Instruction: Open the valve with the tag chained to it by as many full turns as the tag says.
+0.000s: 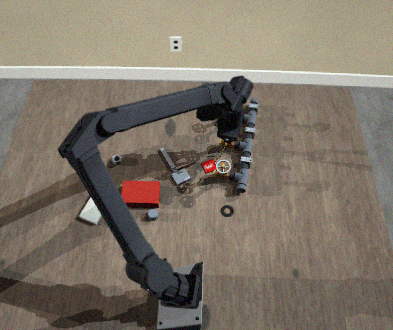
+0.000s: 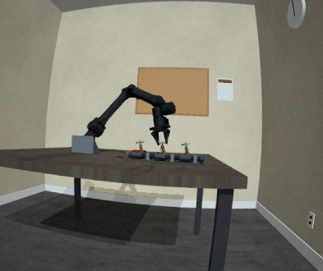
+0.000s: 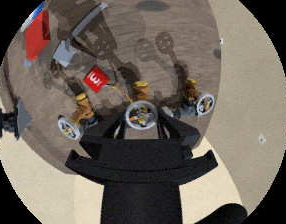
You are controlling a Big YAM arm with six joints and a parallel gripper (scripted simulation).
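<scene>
A grey pipe point(image 1: 246, 150) point(image 2: 165, 157) carries three valves with round handwheels on brass stems. My gripper point(image 1: 227, 137) point(image 2: 161, 140) point(image 3: 141, 113) points down over the middle valve and is open at its handwheel point(image 3: 139, 115). The near valve's handwheel point(image 1: 222, 166) point(image 3: 69, 127) is free, and so is the far valve's handwheel point(image 3: 204, 103) point(image 2: 185, 144). A red tag point(image 1: 207, 166) point(image 3: 95, 79) lies on the table beside the pipe. Its thin chain seems to run to the middle valve's stem point(image 3: 139, 87). The tag's white marking is a 3.
A red block point(image 1: 141, 193), a grey hammer-like tool point(image 1: 173, 167), a black ring point(image 1: 227, 210), a small grey cylinder point(image 1: 152, 214), a grey nut point(image 1: 116, 157) and a white block point(image 1: 90, 211) lie left of and in front of the pipe. The arm's base point(image 1: 180, 305) stands at the front edge.
</scene>
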